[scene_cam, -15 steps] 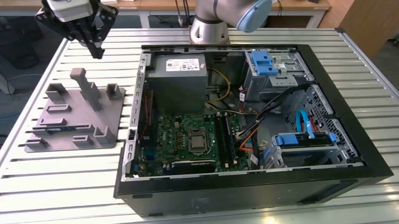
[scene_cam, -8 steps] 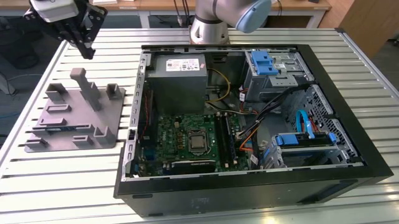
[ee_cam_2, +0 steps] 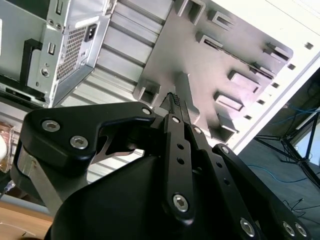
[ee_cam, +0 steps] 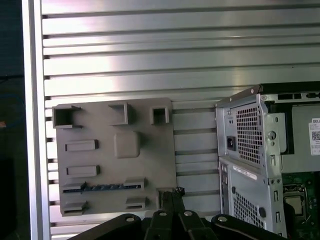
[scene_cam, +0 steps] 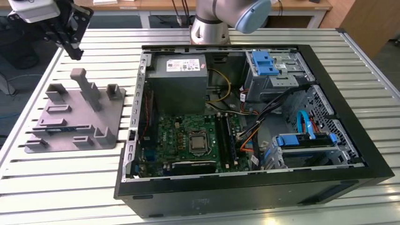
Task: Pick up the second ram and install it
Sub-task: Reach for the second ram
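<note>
The robot's black gripper (scene_cam: 76,54) hangs above the ribbed aluminium tabletop (scene_cam: 62,187), up at the exterior view's left, over the far part of the flat grey plastic holder plate with upright pegs (scene_cam: 76,118). In both wrist views the two slim black fingers (ee_cam_2: 172,120) lie pressed together, closed on nothing, and their tips are clear of the plate.

The second ram, a long, narrow blue-green circuit-board stick (ee_cam: 102,187), rests on the holder plate (ee_cam: 145,165). It stands on its long edge, caught between two small grey brackets at its ends. In the exterior view it shows as a short blue strip (scene_cam: 67,127) near the plate's nearer edge. The gripper (ee_cam: 176,192) is close to one end of the stick in the first wrist view, though well above it.

To the exterior view's right lies the open black desktop computer case (scene_cam: 250,190), with the green motherboard (scene_cam: 170,136) on its floor. Whether any of its long black memory slots is already filled cannot be told.

The stick is probably very light and stiff, but thin and easily damaged. It would bend or crack under a hard squeeze, and the chips and the contact edge should not be scraped. The safest hold seems to be across its two flat faces near the middle of its length, along the exposed top edge. That leaves the brackets clear and keeps the board from tilting.
</note>
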Controlling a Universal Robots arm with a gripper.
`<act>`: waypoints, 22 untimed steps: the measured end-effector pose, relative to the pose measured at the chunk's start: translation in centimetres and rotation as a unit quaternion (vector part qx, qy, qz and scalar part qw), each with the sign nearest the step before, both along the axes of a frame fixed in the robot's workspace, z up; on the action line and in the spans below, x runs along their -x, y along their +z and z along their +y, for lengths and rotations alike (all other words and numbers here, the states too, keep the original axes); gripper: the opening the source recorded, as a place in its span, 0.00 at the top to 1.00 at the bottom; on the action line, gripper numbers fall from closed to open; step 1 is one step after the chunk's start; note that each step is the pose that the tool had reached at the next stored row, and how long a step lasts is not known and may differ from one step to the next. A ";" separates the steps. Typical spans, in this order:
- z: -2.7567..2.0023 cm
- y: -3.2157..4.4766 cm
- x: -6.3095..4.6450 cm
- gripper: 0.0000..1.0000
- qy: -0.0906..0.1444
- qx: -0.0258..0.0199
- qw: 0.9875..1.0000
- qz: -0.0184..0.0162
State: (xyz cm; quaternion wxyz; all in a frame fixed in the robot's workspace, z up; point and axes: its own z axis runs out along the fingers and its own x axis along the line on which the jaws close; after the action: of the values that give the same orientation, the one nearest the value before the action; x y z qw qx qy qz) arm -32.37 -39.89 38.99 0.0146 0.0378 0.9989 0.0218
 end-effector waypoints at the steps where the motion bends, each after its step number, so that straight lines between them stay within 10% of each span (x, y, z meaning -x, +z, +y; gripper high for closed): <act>1: 0.00 -0.01 0.2 0.90 0.000 0.000 1.000 0.000; 22: 0.00 -0.18 6.0 0.90 0.000 0.000 1.000 0.000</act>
State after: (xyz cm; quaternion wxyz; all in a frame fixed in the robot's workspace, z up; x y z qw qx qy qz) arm -38.33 -39.89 38.81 0.0145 0.0378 0.9989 0.0217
